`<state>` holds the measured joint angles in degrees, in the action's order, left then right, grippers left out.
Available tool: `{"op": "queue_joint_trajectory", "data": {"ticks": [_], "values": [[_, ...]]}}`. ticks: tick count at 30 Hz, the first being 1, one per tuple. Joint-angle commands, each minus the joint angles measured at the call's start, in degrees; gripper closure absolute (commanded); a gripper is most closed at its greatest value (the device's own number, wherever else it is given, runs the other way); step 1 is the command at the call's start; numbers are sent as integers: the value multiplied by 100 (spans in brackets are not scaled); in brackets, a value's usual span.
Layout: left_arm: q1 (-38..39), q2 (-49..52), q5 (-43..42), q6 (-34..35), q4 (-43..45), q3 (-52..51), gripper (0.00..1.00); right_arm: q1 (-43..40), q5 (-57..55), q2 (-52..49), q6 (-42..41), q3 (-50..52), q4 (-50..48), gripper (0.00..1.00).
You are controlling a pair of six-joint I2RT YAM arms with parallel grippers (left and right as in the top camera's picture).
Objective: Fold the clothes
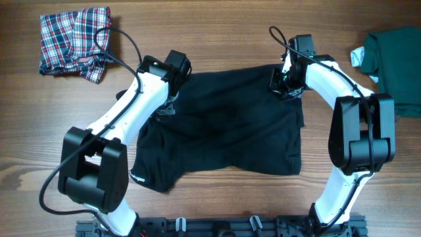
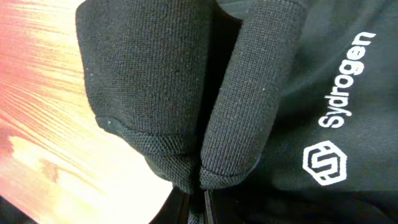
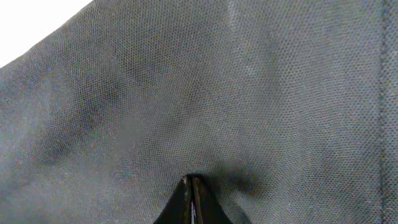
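Observation:
The black shirt (image 1: 223,125) lies spread over the middle of the wooden table, with a small white logo near its lower left hem. My left gripper (image 1: 170,100) sits at the shirt's upper left edge. In the left wrist view, my left gripper (image 2: 198,194) is shut on a bunched fold of the black shirt (image 2: 155,74), beside a white "Sydrogen" logo (image 2: 333,143). My right gripper (image 1: 285,84) is at the upper right corner. In the right wrist view, its closed tips (image 3: 191,184) pinch a pucker of the black shirt (image 3: 236,93), which fills the view.
A crumpled red-blue-white plaid garment (image 1: 74,41) lies at the far left back. A dark green garment (image 1: 396,59) lies at the right edge, with a pale blue scrap (image 1: 357,56) beside it. Black cables loop from both arms.

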<state>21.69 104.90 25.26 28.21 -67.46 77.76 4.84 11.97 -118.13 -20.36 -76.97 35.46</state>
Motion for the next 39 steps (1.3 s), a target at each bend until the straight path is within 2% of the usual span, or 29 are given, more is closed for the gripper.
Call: {"op": "queue_joint_trajectory", "data": {"ticks": [1,5,7,8,10,11,14,18,19,21,24,26,32,36,39], "values": [[-315,-225,188,79,-199,0,93,-68,-772,-551,-63,164,-26,96],[-651,-227,184,81,-315,0,87,-68,-772,-553,-66,164,-31,96],[-748,-262,186,81,-310,0,77,-68,-772,-553,-66,164,-31,96],[-774,-297,184,81,-308,0,75,-68,-774,-553,-63,164,-33,96],[-785,-363,184,81,-308,0,82,-68,-776,-553,-66,164,-35,96],[-785,-420,186,81,-310,0,89,-68,-776,-553,-66,164,-35,96],[-807,-564,186,81,-315,0,96,-68,-881,-553,-68,164,-33,96],[-1016,-592,116,254,-396,0,96,-74,-903,-553,-66,164,-33,96],[-1075,-592,-2,251,-393,0,92,-74,-903,-553,-66,164,-55,96],[-1128,-592,-251,175,-280,0,73,-74,-903,-553,-70,164,-131,96],[-1115,-590,-1115,-669,498,0,51,-125,-1174,-553,-243,164,-278,96],[-1117,-590,-1456,-723,916,0,43,-293,-1556,-553,-278,164,-299,96],[-1115,-564,-2291,-1279,1617,0,39,-1180,-1895,-553,-378,162,-330,96],[-1115,-420,-2566,-1384,2249,0,35,-1615,-1550,-553,11,162,-396,96],[-1071,-227,-3292,-1609,2970,0,34,-1604,-1014,-553,282,162,-595,96]]}}
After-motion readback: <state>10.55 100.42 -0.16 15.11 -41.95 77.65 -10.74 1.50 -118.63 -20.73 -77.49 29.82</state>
